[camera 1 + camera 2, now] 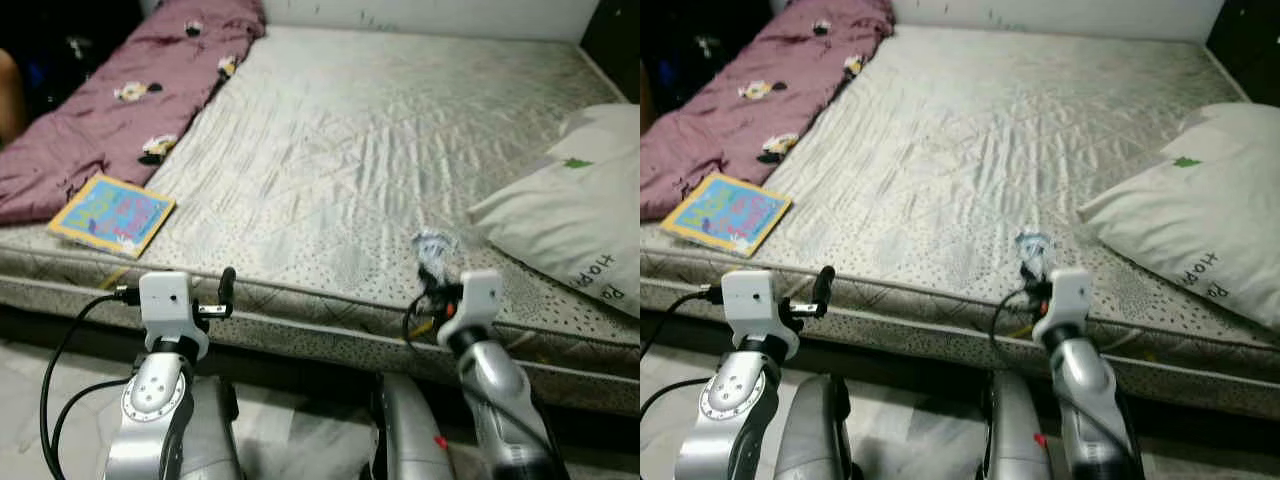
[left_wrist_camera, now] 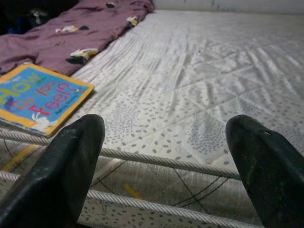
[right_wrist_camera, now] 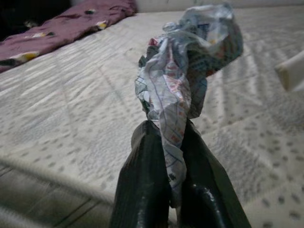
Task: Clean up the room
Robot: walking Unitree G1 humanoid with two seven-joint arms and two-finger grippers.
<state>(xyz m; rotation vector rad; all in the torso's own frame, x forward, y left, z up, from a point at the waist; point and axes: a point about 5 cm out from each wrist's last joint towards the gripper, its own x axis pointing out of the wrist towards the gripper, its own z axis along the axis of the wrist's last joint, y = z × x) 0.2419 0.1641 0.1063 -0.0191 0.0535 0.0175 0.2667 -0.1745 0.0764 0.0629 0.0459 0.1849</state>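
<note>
While the robot stands at the near edge of the bed [image 1: 380,130], both arms are raised in front of the mattress side; the right tool [image 3: 172,137] is clenched on a crumpled wrapper [image 3: 187,71], the two black fingers [image 3: 142,190] pressed against the lower tail of the wrapper and its bulk standing up above the fingertips; in the head views the wrapper [image 1: 434,248] sits at the tip of the right arm, over the front part of the mattress and just beside the near corner of a white pillow [image 1: 570,215]; the wrapper is held clear of the mattress.

The left tool [image 2: 166,156] is released; its fingers [image 2: 61,175] stand wide apart with nothing between them, level with the piped front edge of the mattress; in the left eye view this tool [image 1: 226,288] points at the mattress side, below and to the right of a children's book [image 1: 112,214].

The book lies flat near the front left corner of the bed, its yellow-bordered blue cover facing up; its far edge lies at the hem of a maroon blanket [image 1: 130,90] that runs along the left side of the bed toward the head end; the pillow lies at the right side and bears a small green mark and printed letters.
</note>
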